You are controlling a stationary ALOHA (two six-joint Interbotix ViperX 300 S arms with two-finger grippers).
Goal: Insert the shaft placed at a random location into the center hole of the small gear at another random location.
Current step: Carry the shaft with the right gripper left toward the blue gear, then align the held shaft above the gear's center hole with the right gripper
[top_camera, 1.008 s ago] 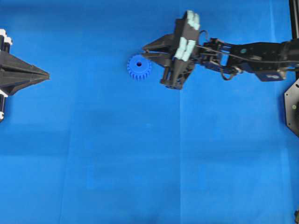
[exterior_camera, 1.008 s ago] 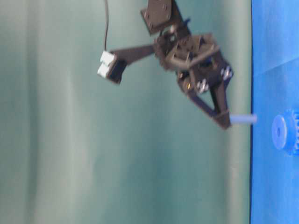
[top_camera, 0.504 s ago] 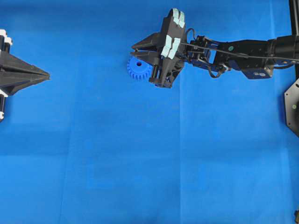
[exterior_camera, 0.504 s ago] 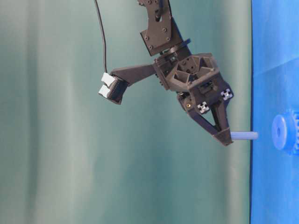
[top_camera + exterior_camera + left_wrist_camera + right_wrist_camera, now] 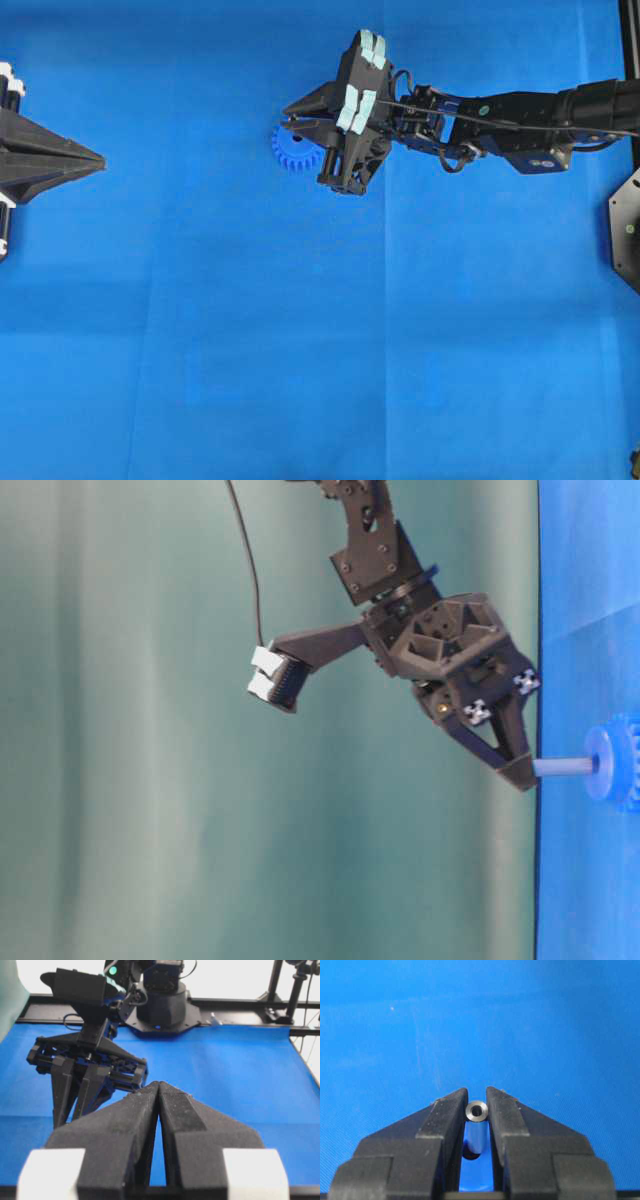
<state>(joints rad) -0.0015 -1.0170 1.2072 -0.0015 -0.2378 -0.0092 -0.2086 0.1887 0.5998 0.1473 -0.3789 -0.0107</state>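
Shaft (image 5: 565, 767) pinched in right claw (image 5: 520, 772), tip at hub, center hole visible.

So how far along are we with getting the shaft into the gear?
Done: the right gripper has picked up the shaft and carried it to the small gear. In hand: the table-level view shows the shaft's free end at the gear's hub, lined up with its middle. Left: pushing it through the center hole and letting go; whether it has entered is not visible. The left gripper sits shut, away from the gear.
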